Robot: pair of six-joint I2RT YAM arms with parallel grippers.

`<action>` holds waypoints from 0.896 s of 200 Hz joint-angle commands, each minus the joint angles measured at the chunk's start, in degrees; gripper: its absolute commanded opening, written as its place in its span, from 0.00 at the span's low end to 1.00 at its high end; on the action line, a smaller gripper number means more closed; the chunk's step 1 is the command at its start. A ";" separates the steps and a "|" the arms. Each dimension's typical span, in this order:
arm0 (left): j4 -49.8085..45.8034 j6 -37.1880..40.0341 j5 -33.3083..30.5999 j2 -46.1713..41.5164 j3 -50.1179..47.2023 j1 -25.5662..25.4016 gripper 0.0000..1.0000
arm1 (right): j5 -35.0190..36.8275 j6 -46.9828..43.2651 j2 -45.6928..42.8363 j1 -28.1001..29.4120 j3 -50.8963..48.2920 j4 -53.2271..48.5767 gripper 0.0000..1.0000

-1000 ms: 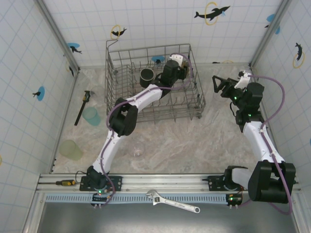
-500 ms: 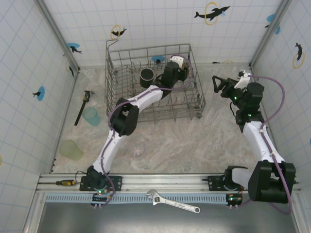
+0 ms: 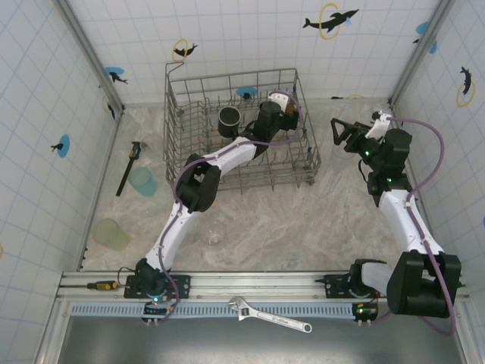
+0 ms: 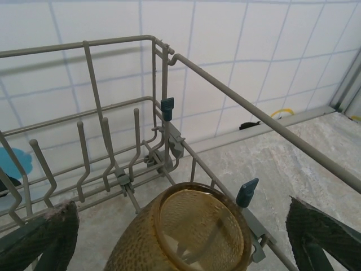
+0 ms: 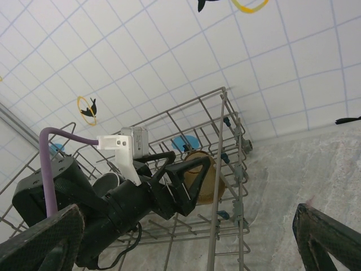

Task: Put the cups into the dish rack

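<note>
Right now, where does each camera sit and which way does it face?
Top external: fixed above and behind the bases, looking down at the table; both arms show, left tool inside the dish rack, right tool beside it.
Left wrist: inside the rack, facing its corner and the tiled wall; own fingertips flank the amber tumbler.
Right wrist: beside the rack, facing it and the wall; own fingertips at the lower corners.
Both wrist views share rack and tumbler.

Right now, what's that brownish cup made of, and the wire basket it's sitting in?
The amber tumbler looks like see-through plastic, or maybe glass: light passes through it and its wall is pebbly. The dish rack looks like metal wire with a dull grey coating: thin bent rods, no shine.
</note>
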 commanded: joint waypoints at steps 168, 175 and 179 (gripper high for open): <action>6.98 -3.99 -1.37 -42.18 -34.03 -1.35 0.97 | 1.66 -2.02 -3.28 4.04 3.52 -14.96 1.00; 6.66 -4.04 -1.95 -44.47 -36.60 -1.36 0.97 | 3.58 -2.45 -3.62 4.77 3.55 -16.45 1.00; 6.36 -4.12 -2.35 -45.84 -38.15 -1.36 0.97 | 3.96 -2.67 -3.75 5.18 3.54 -17.26 1.00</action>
